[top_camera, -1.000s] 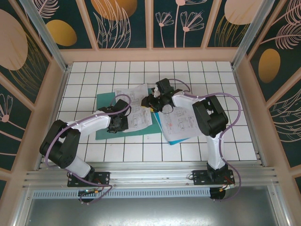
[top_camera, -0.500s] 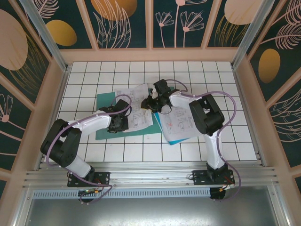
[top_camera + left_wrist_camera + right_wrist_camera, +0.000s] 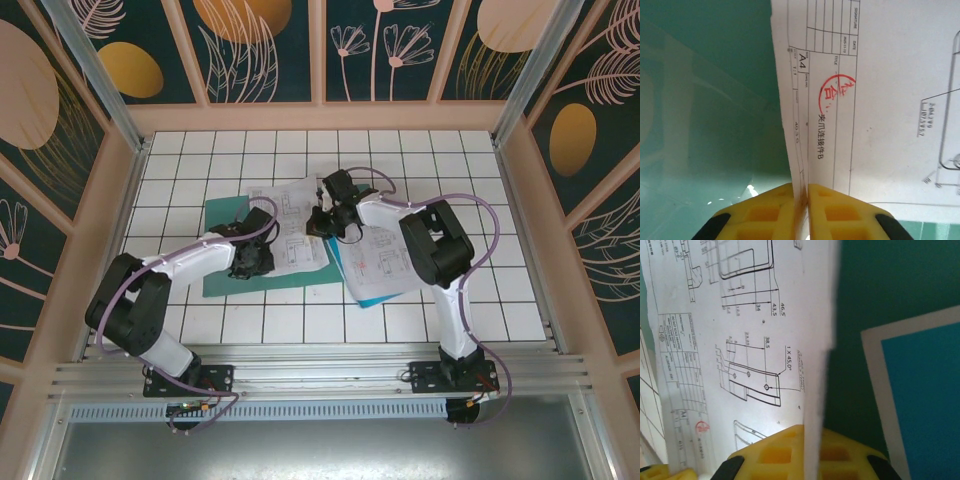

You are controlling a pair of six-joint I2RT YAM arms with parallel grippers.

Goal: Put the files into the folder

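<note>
Two sets of jaws, both pinched shut on paper.

Left jaws: the yellow pads are pressed together with the near-left edge of a white paper sheet printed with black line drawings caught in the seam between them. The title block marked A4 and a red round stamp sit just above the pinch point. To the left of the sheet edge is the thin dark green flat folder.

Right jaws: closed on the far-right edge of what looks like the same sheet. The paper edge runs down between the two pads. The green folder lies behind that edge, and a bright cyan-blue sheet with a pale border lies further right.

In the top view the held sheet lies over the right part of the folder, which is flat on the white tiled table. The left jaws are at its near-left side and the right jaws about midway along its right edge. A second white printed sheet lies just right of the folder, under the right arm.
</note>
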